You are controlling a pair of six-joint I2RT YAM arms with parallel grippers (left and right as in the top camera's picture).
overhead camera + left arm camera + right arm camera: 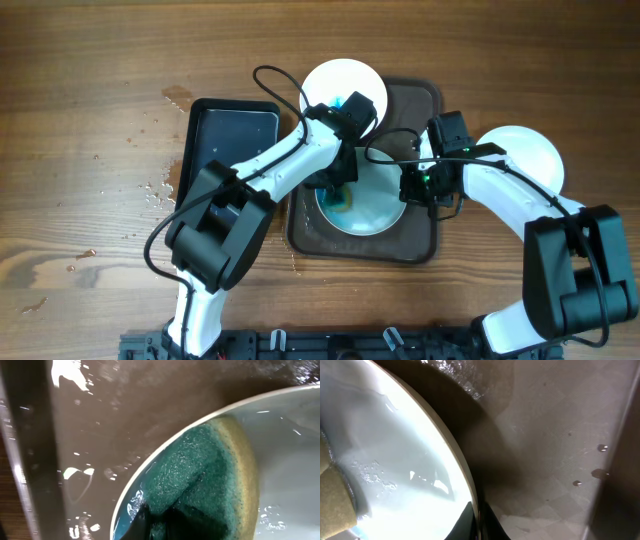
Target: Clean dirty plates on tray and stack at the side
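Currently my right gripper clamps the plate by its right rim. The plate lies in the tray, whose long axis runs near to far. My left gripper pinches the sponge on the plate's left edge, a strip of wet floor short of the tray wall. My arms leave the plate's centre in view. A second plate overlaps the tray's far-left corner; a third plate lies right of the tray.
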